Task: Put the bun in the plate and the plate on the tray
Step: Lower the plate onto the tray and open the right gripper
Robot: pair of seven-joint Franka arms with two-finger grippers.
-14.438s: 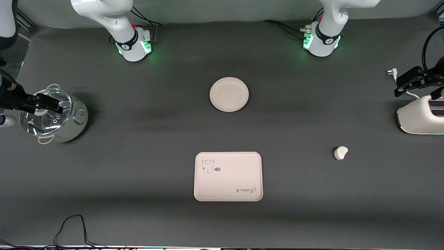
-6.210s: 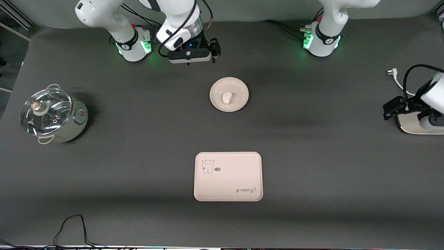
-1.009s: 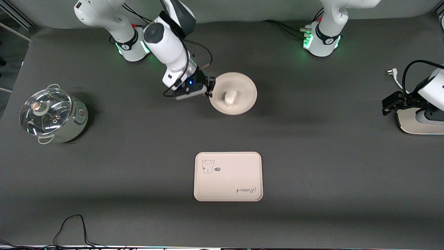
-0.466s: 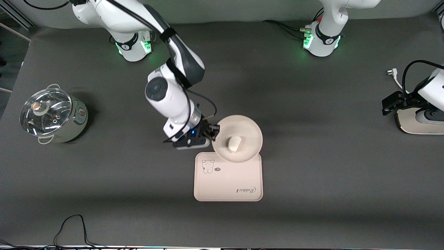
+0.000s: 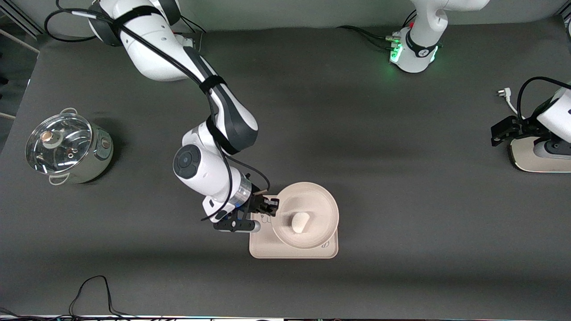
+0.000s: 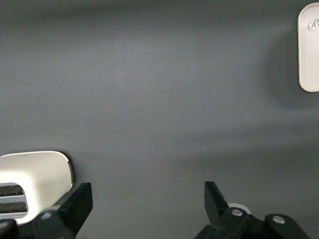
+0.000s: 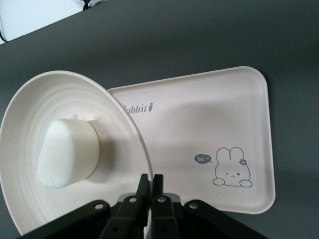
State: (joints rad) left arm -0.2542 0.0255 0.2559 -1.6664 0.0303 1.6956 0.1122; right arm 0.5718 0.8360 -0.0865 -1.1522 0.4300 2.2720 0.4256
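- Front view: right gripper (image 5: 269, 207) clamped on the rim of the plate (image 5: 317, 204), holding it in the air over the tray (image 5: 267, 249). Bun (image 5: 299, 222) sits in the plate's middle. Tray lies on the table (image 5: 401, 178), nearer the front camera than the arm bases. Pot (image 5: 67, 148) with glass lid at the right arm's end. Left gripper (image 5: 504, 132) waits by the toaster (image 5: 533, 157) at the left arm's end.
- Left wrist view: left gripper (image 6: 147, 196) with fingers (image 6: 79, 201) spread wide, holding nothing, above bare table (image 6: 149, 99); toaster (image 6: 35, 172) and a tray (image 6: 309, 50) edge show.
- Right wrist view: right gripper (image 7: 151, 185) pinched tight on the plate (image 7: 20, 129) rim; bun (image 7: 67, 152) inside the plate; tray (image 7: 209, 119) below, with rabbit drawing (image 7: 230, 170) and "Rabbit" script (image 7: 135, 107).
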